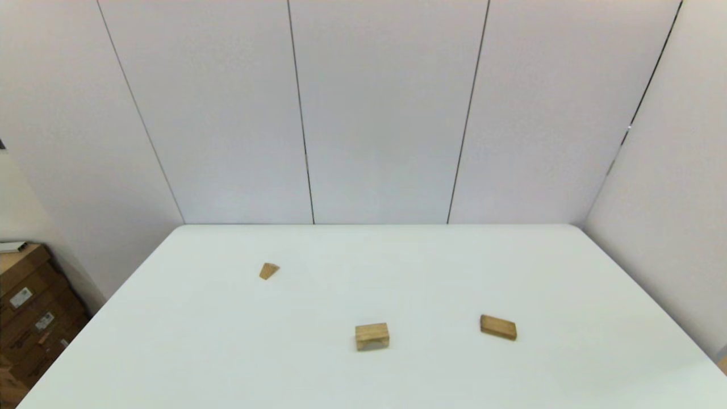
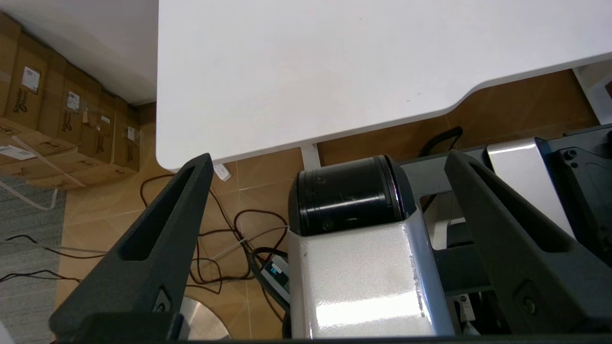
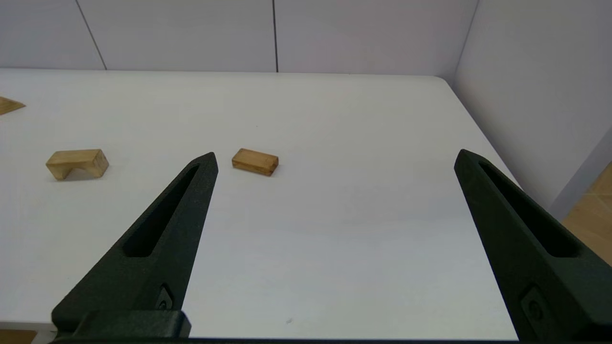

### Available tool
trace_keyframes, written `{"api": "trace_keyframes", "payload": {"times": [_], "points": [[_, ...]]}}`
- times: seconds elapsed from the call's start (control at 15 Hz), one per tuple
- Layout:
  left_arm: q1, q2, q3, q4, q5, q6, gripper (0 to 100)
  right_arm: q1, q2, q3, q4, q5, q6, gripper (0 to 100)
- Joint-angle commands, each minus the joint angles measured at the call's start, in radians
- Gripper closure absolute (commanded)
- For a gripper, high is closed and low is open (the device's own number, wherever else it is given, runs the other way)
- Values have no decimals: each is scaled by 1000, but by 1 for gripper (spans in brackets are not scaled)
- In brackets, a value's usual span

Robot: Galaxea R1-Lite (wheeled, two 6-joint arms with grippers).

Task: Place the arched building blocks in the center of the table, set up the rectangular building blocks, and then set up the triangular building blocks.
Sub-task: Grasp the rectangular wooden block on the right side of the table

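Light-wood arched block [image 1: 372,336] is standing low in the frame's center on the white table [image 1: 397,267], the rectangular block [image 1: 498,327] lying to its right, the triangular block [image 1: 268,270] resting upper left, all well apart. The left gripper [image 2: 327,160] is moving above table height, off the table's near edge, fingers spread; the right gripper [image 3: 334,157] is hovering above the table's near edge, fingers wide apart.

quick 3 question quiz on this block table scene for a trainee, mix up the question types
1. True or false: the arched block stands on its two legs on the table.
2. Which block lies farthest to the robot's left? A) rectangular block B) triangular block C) arched block
3. Fill in: the right gripper is ____ and holds nothing.

Key: 1 true; 2 B; 3 open. The left gripper, also open, is moving off the table's near edge.
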Motion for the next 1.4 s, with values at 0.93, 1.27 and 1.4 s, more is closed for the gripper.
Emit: {"api": "trace_keyframes", "payload": {"times": [0.93, 1.27, 1.4], "points": [[4, -234, 602, -810, -2, -120, 0, 0, 1, 2, 0, 0, -2, 0], [5, -234, 881, -1227, -2, -112, 0, 0, 1, 2, 0, 0, 0, 0], [4, -234, 958, -1365, -7, -102, 0, 0, 0, 2, 0, 0, 0, 0]]}}
